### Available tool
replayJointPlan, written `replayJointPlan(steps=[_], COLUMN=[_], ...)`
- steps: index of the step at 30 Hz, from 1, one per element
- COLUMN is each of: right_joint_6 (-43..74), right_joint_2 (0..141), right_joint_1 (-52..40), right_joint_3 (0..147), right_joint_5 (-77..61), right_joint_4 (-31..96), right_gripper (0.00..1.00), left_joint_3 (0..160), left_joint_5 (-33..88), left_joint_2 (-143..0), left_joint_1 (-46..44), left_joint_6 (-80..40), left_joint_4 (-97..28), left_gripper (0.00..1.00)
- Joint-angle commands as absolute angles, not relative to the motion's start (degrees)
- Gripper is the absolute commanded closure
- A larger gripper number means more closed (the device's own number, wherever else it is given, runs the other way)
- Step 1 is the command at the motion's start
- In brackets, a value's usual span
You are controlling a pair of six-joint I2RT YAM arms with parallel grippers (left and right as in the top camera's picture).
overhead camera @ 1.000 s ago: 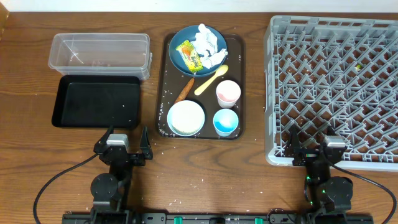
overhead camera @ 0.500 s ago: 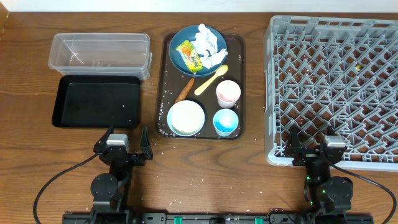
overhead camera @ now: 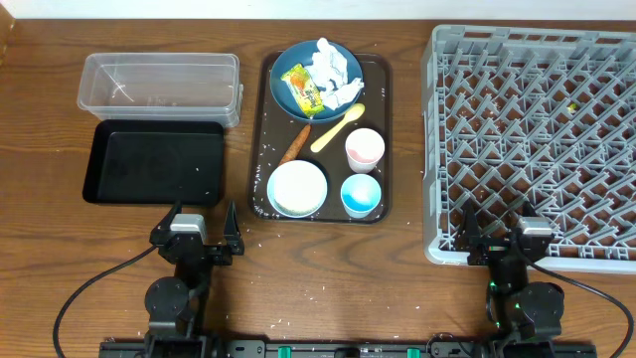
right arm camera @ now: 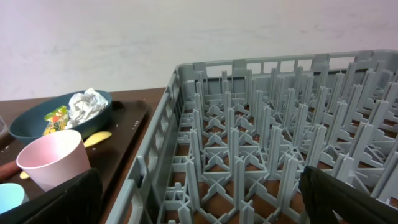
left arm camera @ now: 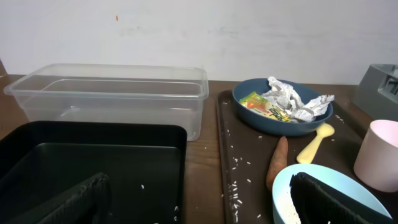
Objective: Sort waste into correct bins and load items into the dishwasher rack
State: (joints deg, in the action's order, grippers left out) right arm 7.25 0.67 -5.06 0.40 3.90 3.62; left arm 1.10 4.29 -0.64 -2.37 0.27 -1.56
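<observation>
At six o'clock the left claw (overhead camera: pixel 204 216) and right claw (overhead camera: pixel 494 223) both gape wide, gripping nothing; at twelve, crumpled tissue (overhead camera: pixel 333 68) and wrapper (overhead camera: pixel 303 89) lie in the blue bowl (overhead camera: pixel 288 61).

Grey dishwasher rack (right arm camera: pixel 261 143) filling the right and near side, pegs upright, pink cup (right arm camera: pixel 53 158) just left of it on the dark tray (right arm camera: pixel 127 118), blue bowl (right arm camera: pixel 31 126) far left, holding crumpled tissue (right arm camera: pixel 87 102) and wrapper (right arm camera: pixel 55 117), right gripper (right arm camera: pixel 199 186) spread wide, dark fingers (right arm camera: pixel 59 200) at the near corners
</observation>
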Motion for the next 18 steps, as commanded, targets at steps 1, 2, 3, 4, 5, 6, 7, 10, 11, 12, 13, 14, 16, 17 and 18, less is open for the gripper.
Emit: replayJointPlan(steps=[1,2,3,4,5,6,7,10,11,12,13,14,16,17,18], right_joint_6=[8.1,8.1,8.1,8.1,8.1,8.1,8.1,8.1,8.1,8.1,8.1,8.1,7.44,6.96,7.05], right_joint_2=[0.38,0.38,0.38,0.38,0.38,0.38,0.38,0.38,0.38,0.38,0.38,0.38,0.38,0.38,0.38], right_joint_1=[-5.56,-5.54,-5.54,-5.54,-5.54,-5.56,-5.54,-5.54,-5.54,-5.54,-5.54,-5.54,-5.54,-5.54,-5.54], right_joint_3=[0.32,0.32,0.32,0.32,0.32,0.32,0.32,0.32,0.32,0.32,0.32,0.32,0.32,0.32,0.32], right_joint_5=[4.47,4.47,4.47,4.47,4.47,4.47,4.47,4.47,4.47,4.47,4.47,4.47,5.63,7.35,8.19], right_joint_4=[3.7,3.7,3.7,3.7,3.7,3.7,3.7,3.7,3.7,3.7,3.7,3.7,3.6,3.4,3.36], right_gripper=[0.01,0.01,0.01,0.01,0.01,0.01,0.01,0.01,0.01,0.01,0.01,0.01,0.01,0.01,0.01], left_joint_3=[0.23,0.23,0.23,0.23,0.23,0.23,0.23,0.23,0.23,0.23,0.23,0.23,0.23,0.23,0.23], left_joint_5=[4.47,4.47,4.47,4.47,4.45,4.47,4.45,4.45,4.45,4.45,4.45,4.45,4.4,4.47,4.47], left_joint_2=[-0.23,-0.23,-0.23,-0.23,-0.23,-0.23,-0.23,-0.23,-0.23,-0.23,-0.23,-0.23,-0.23,-0.23,-0.23], left_joint_1=[-2.59,-2.59,-2.59,-2.59,-2.59,-2.59,-2.59,-2.59,-2.59,-2.59,-2.59,-2.59,-2.59,-2.59,-2.61], left_joint_6=[0.84,0.84,0.84,0.84,0.84,0.84,0.84,0.84,0.84,0.84,0.84,0.84,0.84,0.84,0.84], left_joint_4=[-3.64,-3.64,-3.62,-3.62,-3.62,-3.64,-3.62,-3.62,-3.62,-3.62,-3.64,-3.62,-3.62,-3.62,-3.62], left_gripper=[0.06,0.06,0.06,0.06,0.06,0.06,0.06,0.06,0.06,0.06,0.06,0.06,0.06,0.06,0.06])
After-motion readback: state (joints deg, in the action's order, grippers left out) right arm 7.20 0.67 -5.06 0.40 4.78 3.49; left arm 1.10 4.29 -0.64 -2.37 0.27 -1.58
